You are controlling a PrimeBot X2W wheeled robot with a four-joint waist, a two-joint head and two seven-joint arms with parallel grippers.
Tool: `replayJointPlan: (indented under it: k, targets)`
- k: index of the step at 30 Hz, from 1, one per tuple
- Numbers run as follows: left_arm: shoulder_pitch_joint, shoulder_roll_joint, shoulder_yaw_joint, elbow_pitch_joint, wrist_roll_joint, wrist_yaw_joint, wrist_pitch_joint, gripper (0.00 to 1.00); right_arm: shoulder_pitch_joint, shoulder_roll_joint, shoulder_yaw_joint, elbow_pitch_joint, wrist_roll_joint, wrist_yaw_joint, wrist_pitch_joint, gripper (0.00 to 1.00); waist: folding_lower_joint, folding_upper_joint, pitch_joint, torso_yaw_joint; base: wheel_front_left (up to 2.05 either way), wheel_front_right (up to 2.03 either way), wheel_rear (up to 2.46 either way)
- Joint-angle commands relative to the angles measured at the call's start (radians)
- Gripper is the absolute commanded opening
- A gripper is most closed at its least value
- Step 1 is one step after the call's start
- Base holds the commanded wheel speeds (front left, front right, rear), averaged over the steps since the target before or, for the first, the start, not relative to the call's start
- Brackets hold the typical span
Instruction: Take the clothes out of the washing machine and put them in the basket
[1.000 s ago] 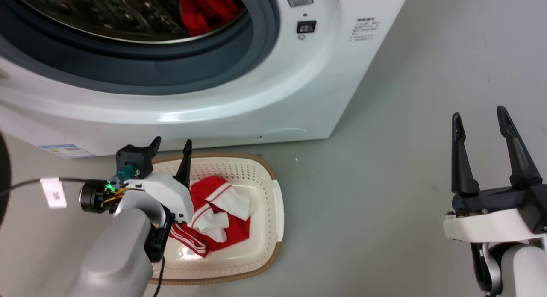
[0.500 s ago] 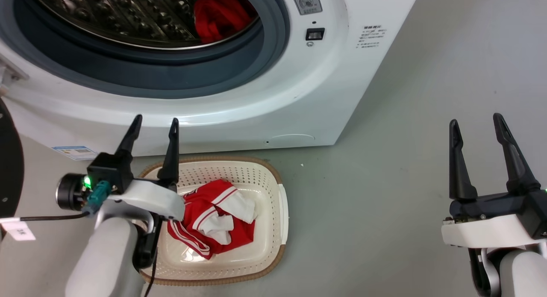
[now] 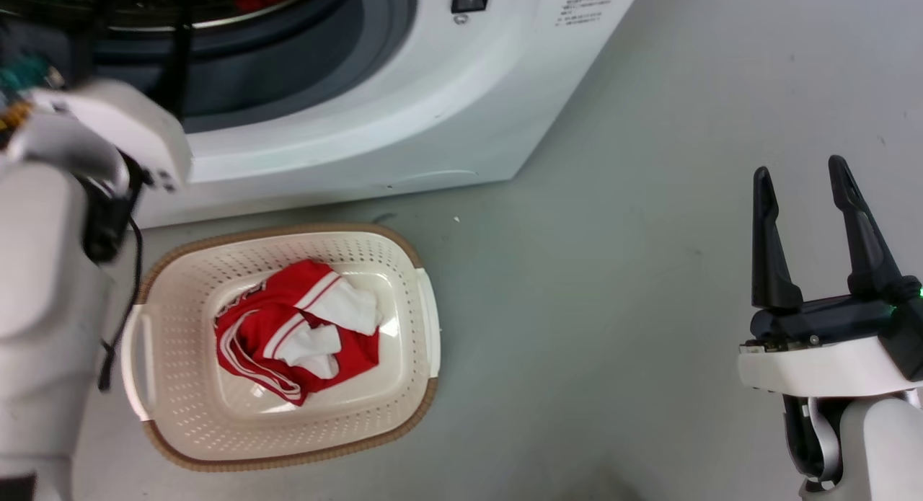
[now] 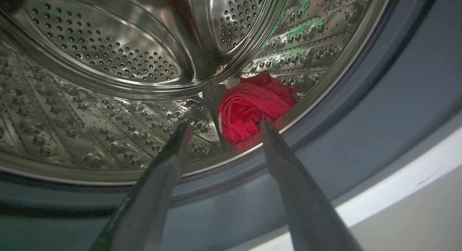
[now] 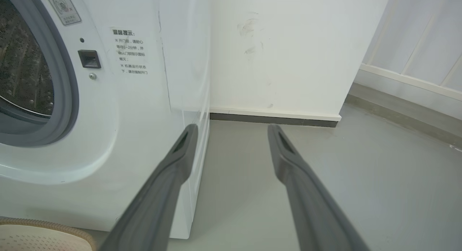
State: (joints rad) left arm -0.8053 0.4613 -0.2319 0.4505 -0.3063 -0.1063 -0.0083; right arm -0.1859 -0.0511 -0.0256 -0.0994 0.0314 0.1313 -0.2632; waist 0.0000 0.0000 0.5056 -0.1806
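Left wrist view: left gripper (image 4: 225, 124) open, empty, fingers spread at the door ring (image 4: 379, 99), pointing at the red garment (image 4: 254, 106) by the drum's (image 4: 108, 63) front rim. Head view: striped garment (image 3: 288, 328) mid-basket (image 3: 288, 231), before the washer (image 3: 433, 126). Right gripper (image 3: 799, 167) open, empty, above the floor (image 3: 613, 306).

L gripper (image 4: 225, 124) fingers apart, pointing into drum (image 4: 108, 56) | plain red garment (image 4: 252, 104) just beyond tips

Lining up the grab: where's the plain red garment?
Left wrist view, right of centre: the garment lies bunched in the drum by its front rim, beyond the open left gripper.
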Motion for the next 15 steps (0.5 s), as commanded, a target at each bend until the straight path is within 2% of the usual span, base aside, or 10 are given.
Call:
replayJointPlan:
  k: [1,6,15]
  targets:
    - [-0.051,0.011,-0.002,0.020,-0.022,-0.007,0.030,1.00,-0.016,0.002,0.005,-0.006,0.013,-0.001,-0.002,1.00,0.0000,0.0000,0.056,-0.047,0.00,0.00,0.00]
    - [-0.253,0.082,-0.052,0.106,-0.056,-0.022,0.171,1.00,-0.036,0.002,0.029,-0.011,0.039,-0.001,-0.002,1.00,0.0000,0.0000,0.132,-0.096,0.00,0.00,0.00]
    - [-0.542,0.161,-0.188,0.216,-0.227,-0.023,0.451,1.00,-0.064,0.002,0.083,-0.023,0.086,-0.001,-0.002,1.00,0.0000,0.0000,0.239,-0.172,0.00,0.00,0.00]
